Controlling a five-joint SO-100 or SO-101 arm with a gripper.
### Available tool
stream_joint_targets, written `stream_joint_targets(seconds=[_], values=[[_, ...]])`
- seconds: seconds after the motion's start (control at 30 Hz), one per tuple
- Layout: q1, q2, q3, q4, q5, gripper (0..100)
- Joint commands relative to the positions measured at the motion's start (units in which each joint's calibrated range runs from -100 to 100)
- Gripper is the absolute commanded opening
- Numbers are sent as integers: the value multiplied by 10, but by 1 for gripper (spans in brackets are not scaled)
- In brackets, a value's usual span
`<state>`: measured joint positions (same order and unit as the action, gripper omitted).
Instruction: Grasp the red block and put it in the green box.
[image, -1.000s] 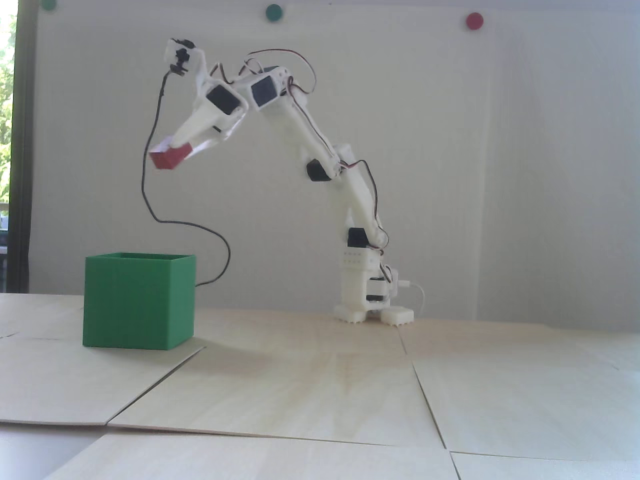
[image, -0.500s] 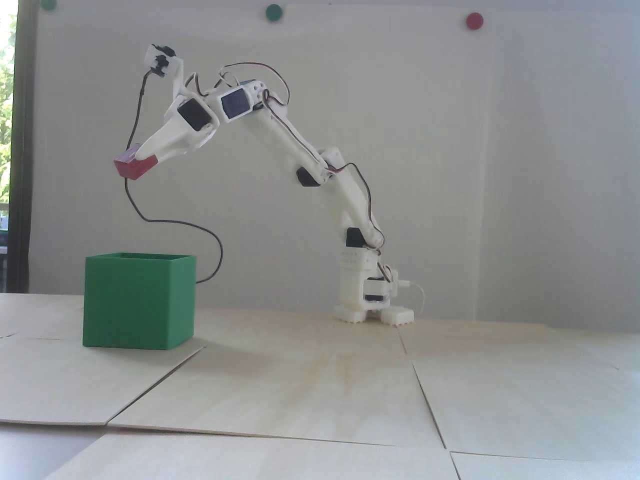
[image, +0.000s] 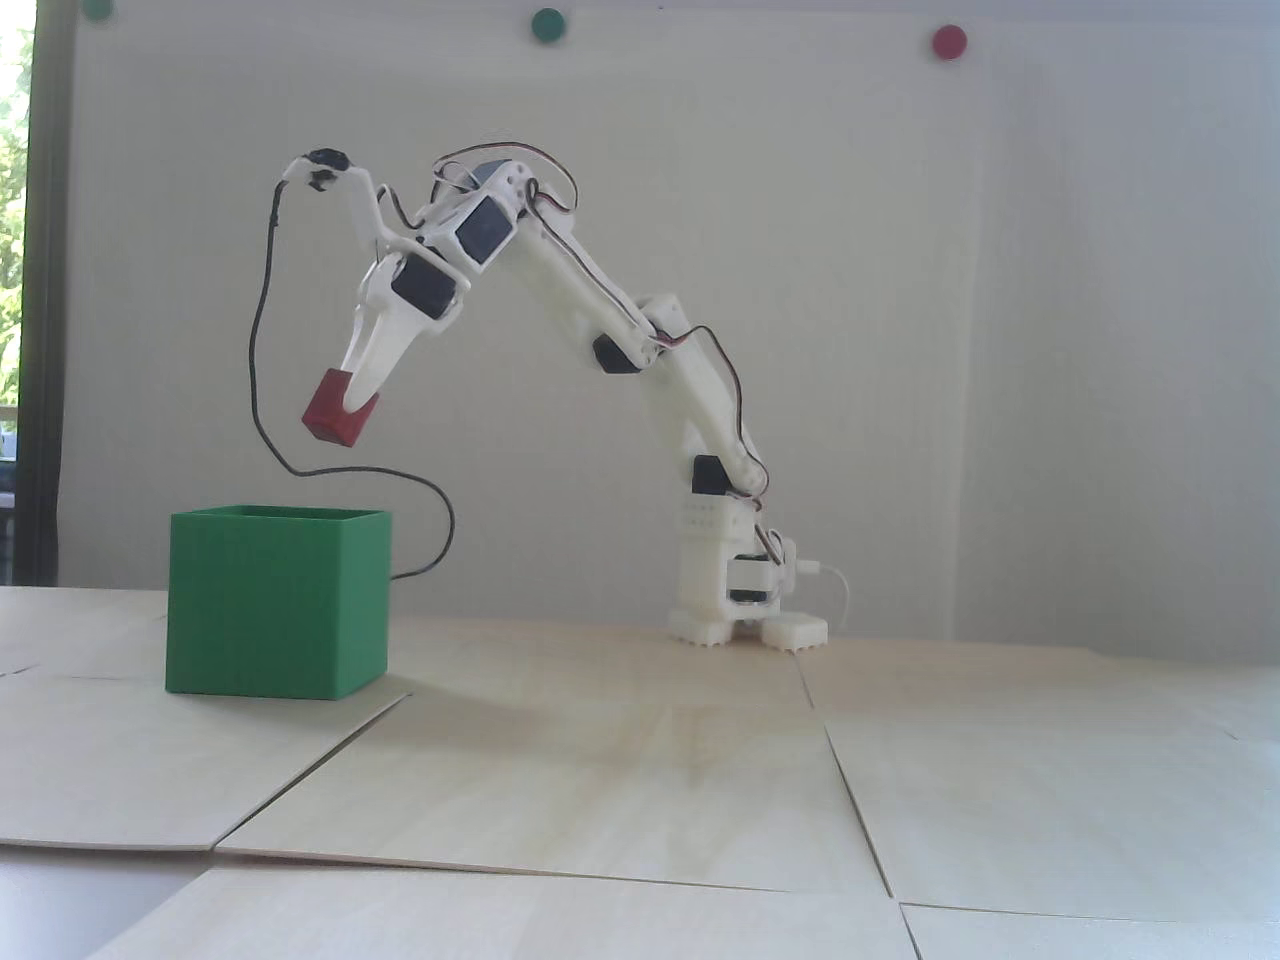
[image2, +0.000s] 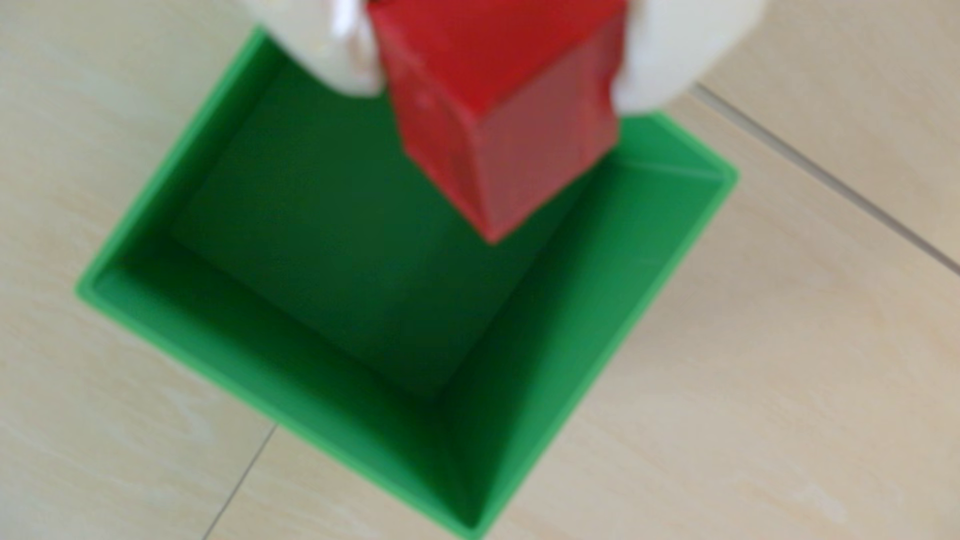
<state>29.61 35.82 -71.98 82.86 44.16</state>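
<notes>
We see the gripper (image: 352, 398) clamped on the red block (image: 338, 418), fingers pointing steeply down, block tilted and held in the air. In the fixed view the block hangs above the green box (image: 275, 605), clear of the rim, over its right part. In the wrist view the block (image2: 501, 111) sits between the two white fingers (image2: 332, 46) with the open box (image2: 670, 270) directly below, inside looks bare. Box stands on the desk (image: 640, 780), left of the arm's base (image: 745, 625). A black cable (image: 262, 330) loops from the wrist down behind the box.
</notes>
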Motion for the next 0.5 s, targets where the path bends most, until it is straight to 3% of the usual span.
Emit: stream_joint_targets(seconds=[0.0,0.13,0.33,0.37,0.47], values=[[4,-28,-15,3,1,20],[5,-28,-15,2,0,36],[5,-28,-15,1,0,37],[5,-28,-15,1,0,35],[5,-28,-15,1,0,17]])
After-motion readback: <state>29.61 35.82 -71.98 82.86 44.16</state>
